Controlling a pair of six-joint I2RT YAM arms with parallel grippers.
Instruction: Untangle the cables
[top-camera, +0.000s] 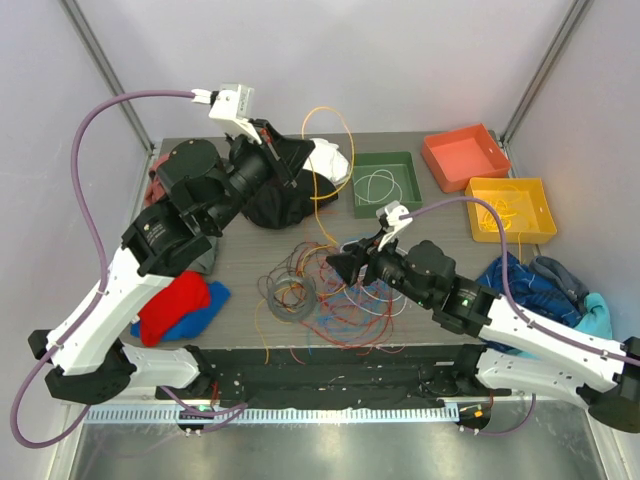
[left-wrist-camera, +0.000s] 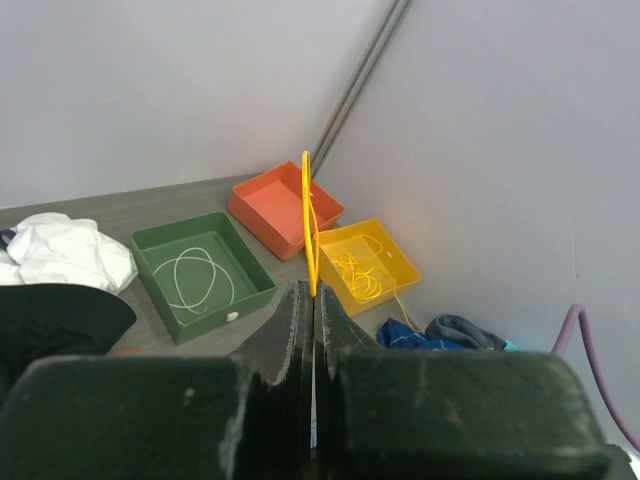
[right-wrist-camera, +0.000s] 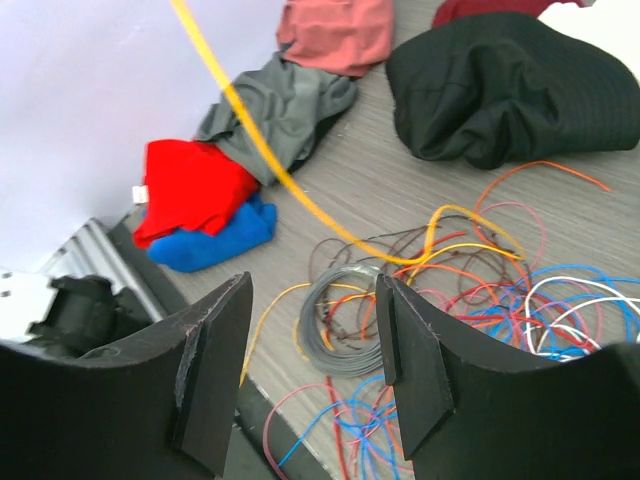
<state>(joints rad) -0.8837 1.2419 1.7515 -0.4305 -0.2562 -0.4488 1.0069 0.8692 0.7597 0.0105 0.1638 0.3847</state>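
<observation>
Top external view: at left, the left hand (left-wrist-camera: 313, 300) is raised above the worktop (top-camera: 250, 255), its jaws pressed together on a yellow cable (left-wrist-camera: 306, 200) that loops up, then trails down to the tangled cables (top-camera: 330, 295) heaped near the front centre. Just right of the heap, the right hand (right-wrist-camera: 312, 300) hovers with fingers spread, gripping nothing. Behind that hand, a green tray (top-camera: 405, 160) holds a white cable (top-camera: 378, 185).

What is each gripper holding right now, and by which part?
The left gripper is shut on a yellow cable, pinched partway along its length, a loop standing above the jaws. The right gripper is open, holding nothing.
</observation>
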